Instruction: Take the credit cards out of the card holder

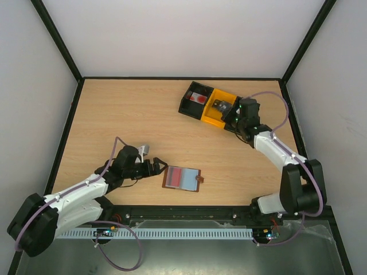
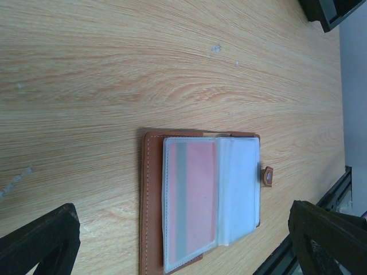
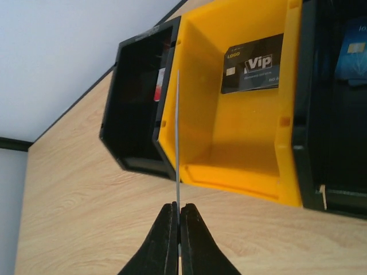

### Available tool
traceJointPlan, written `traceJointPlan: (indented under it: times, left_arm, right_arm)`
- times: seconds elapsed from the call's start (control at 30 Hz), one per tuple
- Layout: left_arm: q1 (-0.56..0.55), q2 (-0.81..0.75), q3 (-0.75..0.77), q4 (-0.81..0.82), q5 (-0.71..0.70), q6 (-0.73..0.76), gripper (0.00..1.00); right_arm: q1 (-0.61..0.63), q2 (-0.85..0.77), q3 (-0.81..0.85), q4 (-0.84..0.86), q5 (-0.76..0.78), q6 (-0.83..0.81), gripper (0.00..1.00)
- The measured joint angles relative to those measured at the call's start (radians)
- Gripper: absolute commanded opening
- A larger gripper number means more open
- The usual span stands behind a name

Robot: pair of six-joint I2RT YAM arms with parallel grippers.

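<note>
The brown card holder (image 1: 183,178) lies open on the table near the front edge, its snap tab (image 2: 268,176) pointing right. Its clear sleeves show one credit card (image 2: 192,203), red with a grey stripe. My left gripper (image 1: 157,168) is open just left of the holder; in the left wrist view its black fingers (image 2: 40,240) stand wide on either side of the holder, touching nothing. My right gripper (image 3: 179,209) is shut on another credit card (image 3: 177,143), seen edge-on as a thin grey line, held upright over the near rim of the yellow bin (image 3: 241,143).
The black-and-yellow tray of bins (image 1: 209,106) stands at the back right. A black VIP card (image 3: 252,63) lies in the yellow bin, a red card (image 1: 198,97) in the black bin to its left, and a blue card (image 3: 350,51) in the black bin to its right.
</note>
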Motion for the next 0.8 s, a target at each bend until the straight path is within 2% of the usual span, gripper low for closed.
traceJointPlan:
  times: [0.37, 0.8]
  left_arm:
    - [0.011, 0.08, 0.032, 0.04, 0.059, 0.006, 1.0]
    - [0.023, 0.073, 0.079, 0.045, 0.085, 0.009, 1.0]
  right_arm:
    - [-0.055, 0.307, 0.278, -0.101, -0.005, -0.069, 0.02]
    - [-0.09, 0.639, 0.569, -0.215, -0.079, -0.083, 0.02]
